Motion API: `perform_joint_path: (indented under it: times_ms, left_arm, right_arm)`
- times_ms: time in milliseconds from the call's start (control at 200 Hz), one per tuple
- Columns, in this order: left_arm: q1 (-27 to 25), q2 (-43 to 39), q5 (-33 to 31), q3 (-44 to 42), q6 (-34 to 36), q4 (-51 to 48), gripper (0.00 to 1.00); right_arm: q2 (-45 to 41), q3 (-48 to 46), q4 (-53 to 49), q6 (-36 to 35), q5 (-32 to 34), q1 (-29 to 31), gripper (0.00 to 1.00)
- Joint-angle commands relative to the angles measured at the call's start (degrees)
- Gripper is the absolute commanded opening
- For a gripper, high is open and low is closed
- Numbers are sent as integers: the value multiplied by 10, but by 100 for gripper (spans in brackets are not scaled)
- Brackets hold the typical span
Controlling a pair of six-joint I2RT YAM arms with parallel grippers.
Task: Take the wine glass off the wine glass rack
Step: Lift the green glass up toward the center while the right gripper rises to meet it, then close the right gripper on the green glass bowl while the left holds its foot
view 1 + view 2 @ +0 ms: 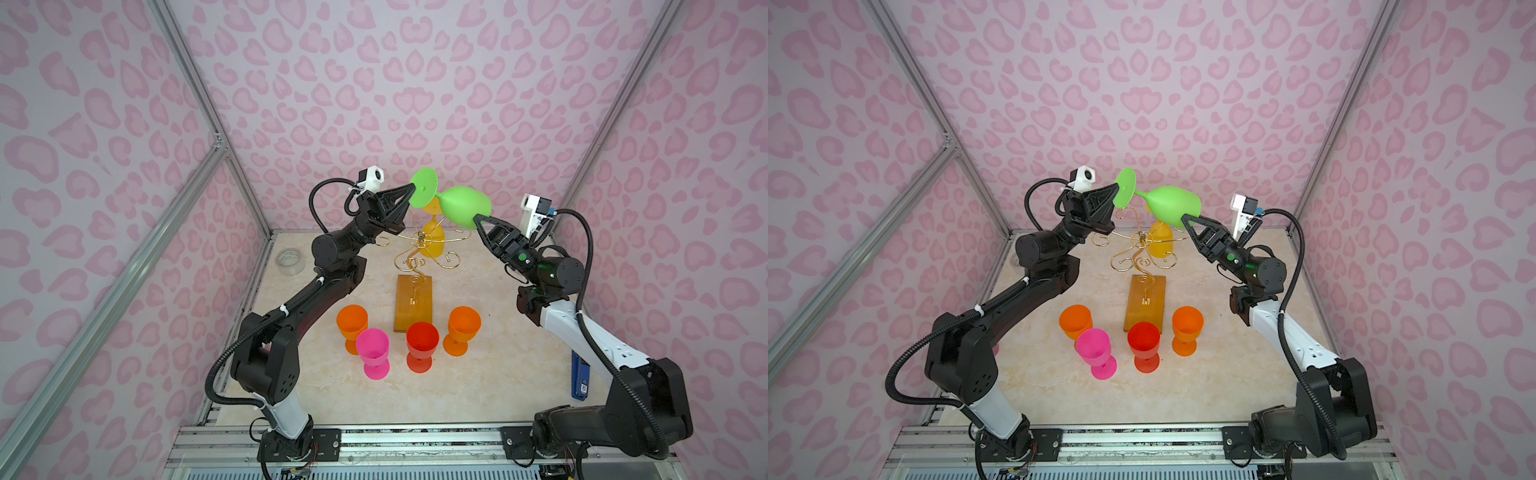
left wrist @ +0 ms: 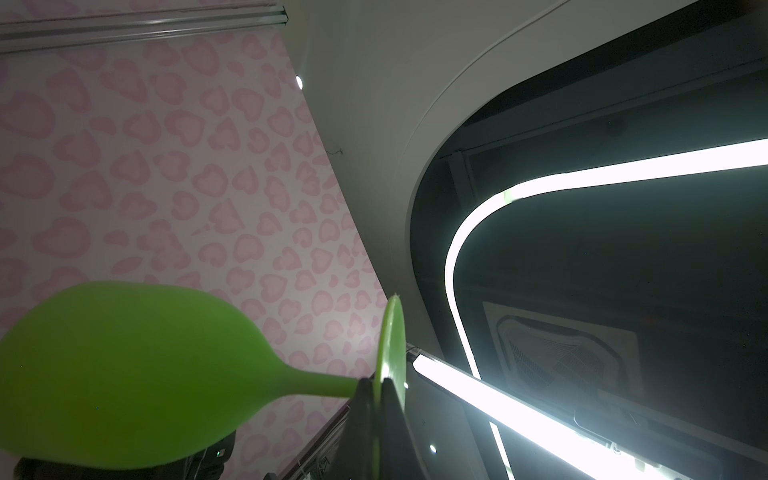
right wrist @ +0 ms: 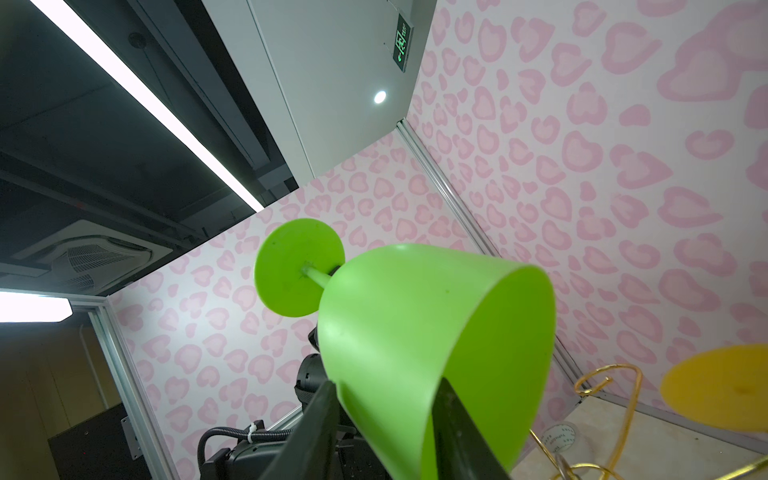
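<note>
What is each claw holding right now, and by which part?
The left claw is shut on the green wine glass, pinching its foot's edge. The right claw straddles the bowl's rim wall; a firm grip there cannot be told.

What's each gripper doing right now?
Left gripper: closed on the green wine glass, at its foot.
Right gripper: straddling its rim; grip cannot be told.
</note>
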Motion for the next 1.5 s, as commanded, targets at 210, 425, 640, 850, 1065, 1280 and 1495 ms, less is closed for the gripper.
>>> perform_joint_path:
  times_ms: [210, 425, 640, 850, 1065, 1280, 1495]
  left_arm:
    - [-1, 19, -30, 9, -46, 41, 4]
    - [-3, 26, -43, 10, -59, 45, 10]
    - [-8, 31, -64, 6, -71, 59, 15]
    - [-11, 31, -77, 0, -75, 66, 21]
    - [-13, 32, -85, -2, -77, 77, 28]
    - [-15, 33, -88, -1, -76, 84, 45]
    - [-16, 29, -76, 0, -63, 88, 53]
  right_arm:
    - [-4, -14, 53, 9, -17, 0, 24]
    - [3, -20, 97, 31, -20, 0, 17]
    - [21, -16, 141, 63, -22, 0, 10]
    - [37, -5, 164, 89, -22, 0, 3]
    - [34, -2, 164, 86, -19, 0, 0]
    - [29, 2, 152, 82, -17, -5, 0]
    - [-4, 7, 64, 37, -17, -23, 0]
